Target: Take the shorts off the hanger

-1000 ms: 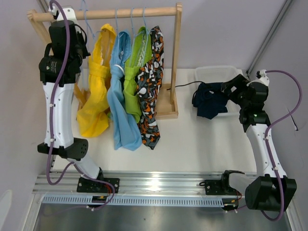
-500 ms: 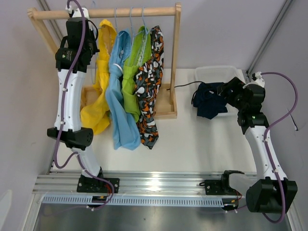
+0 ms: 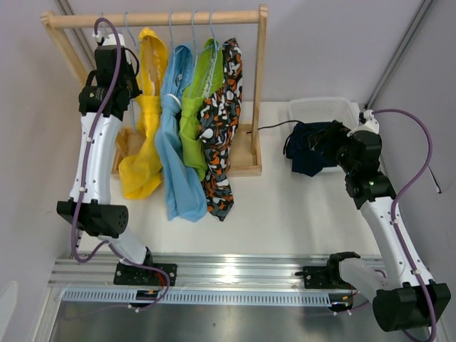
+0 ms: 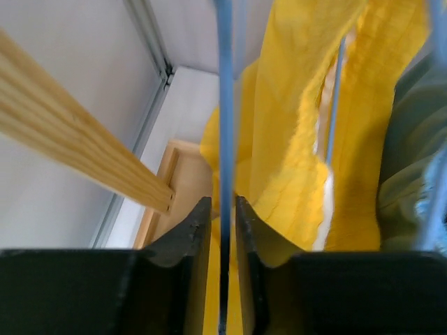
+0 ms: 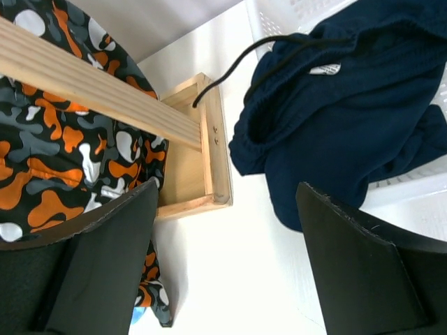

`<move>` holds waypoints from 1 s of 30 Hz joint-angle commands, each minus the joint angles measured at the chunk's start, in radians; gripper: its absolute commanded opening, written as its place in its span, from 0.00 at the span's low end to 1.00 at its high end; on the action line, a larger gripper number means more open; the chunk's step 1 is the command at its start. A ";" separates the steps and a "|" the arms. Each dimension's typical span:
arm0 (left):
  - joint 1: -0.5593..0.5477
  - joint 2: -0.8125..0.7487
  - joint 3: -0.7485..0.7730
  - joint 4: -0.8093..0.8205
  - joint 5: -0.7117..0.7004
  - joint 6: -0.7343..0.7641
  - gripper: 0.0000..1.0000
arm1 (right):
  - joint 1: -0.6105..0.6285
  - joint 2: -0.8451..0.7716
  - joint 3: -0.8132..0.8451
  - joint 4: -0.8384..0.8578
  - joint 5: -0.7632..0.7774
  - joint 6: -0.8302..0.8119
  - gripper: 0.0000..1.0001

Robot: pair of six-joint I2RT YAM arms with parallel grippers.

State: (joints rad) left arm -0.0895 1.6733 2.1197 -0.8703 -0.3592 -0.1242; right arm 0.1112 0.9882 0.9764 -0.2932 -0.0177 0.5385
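Four pairs of shorts hang on blue hangers from the wooden rod (image 3: 157, 19): yellow (image 3: 146, 114), light blue (image 3: 174, 157), lime green (image 3: 196, 107), black with orange-white pattern (image 3: 221, 142). The navy shorts (image 3: 310, 146) lie half in a white bin (image 3: 320, 107). My left gripper (image 3: 121, 50) is up by the rod, left of the yellow pair, slightly open around the wire of an empty blue hanger (image 4: 223, 105); the yellow shorts (image 4: 293, 139) hang just to its right. My right gripper (image 5: 227, 230) is open and empty, well above the table beside the navy shorts (image 5: 349, 125).
The rack's wooden base frame (image 5: 195, 174) and slanted wooden bar (image 5: 91, 91) lie left of my right gripper, with the patterned shorts (image 5: 56, 125) beyond. A wooden brace (image 4: 70, 139) runs left of my left gripper. Walls close in behind and on both sides.
My left arm has dropped beside the yellow shorts near the rod. My right arm has moved a little to the left by the navy shorts.
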 commanded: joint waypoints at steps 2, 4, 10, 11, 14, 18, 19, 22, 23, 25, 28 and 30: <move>0.005 -0.089 -0.058 -0.036 0.023 -0.011 0.37 | 0.042 -0.042 0.036 -0.023 0.067 -0.014 0.87; 0.005 -0.138 -0.083 -0.035 0.025 -0.006 0.40 | 0.054 -0.051 0.038 -0.029 0.073 -0.014 0.87; 0.005 -0.240 -0.101 -0.070 0.026 -0.018 0.68 | 0.087 -0.082 0.045 -0.044 0.082 -0.008 0.87; 0.004 -0.257 -0.104 -0.079 0.029 -0.023 0.72 | 0.093 -0.088 0.047 -0.049 0.082 -0.008 0.87; 0.004 -0.337 -0.124 -0.084 0.052 -0.035 0.80 | 0.099 -0.111 0.047 -0.060 0.085 -0.008 0.87; -0.003 -0.437 -0.141 -0.085 0.110 -0.049 0.85 | 0.105 -0.138 0.050 -0.081 0.082 -0.011 0.88; -0.003 -0.451 -0.133 -0.085 0.144 -0.054 0.86 | 0.107 -0.144 0.050 -0.084 0.082 -0.011 0.88; -0.007 -0.500 -0.103 -0.094 0.236 -0.063 0.88 | 0.108 -0.166 0.048 -0.093 0.075 -0.009 0.88; -0.009 -0.507 -0.093 -0.098 0.264 -0.066 0.96 | 0.110 -0.177 0.048 -0.098 0.074 -0.008 0.88; -0.010 -0.515 -0.066 -0.085 0.397 -0.075 0.98 | 0.111 -0.184 0.045 -0.103 0.074 -0.008 0.88; -0.023 -0.535 -0.098 -0.018 0.524 -0.112 0.99 | 0.111 -0.195 0.042 -0.107 0.076 -0.006 0.88; -0.041 -0.534 -0.128 0.025 0.640 -0.155 0.99 | 0.113 -0.201 0.036 -0.107 0.074 -0.008 0.88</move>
State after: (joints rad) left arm -0.1089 1.1221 2.0232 -0.9272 0.0536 -0.2085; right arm 0.2161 0.8047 0.9844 -0.3996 0.0467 0.5388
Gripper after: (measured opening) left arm 0.992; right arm 0.882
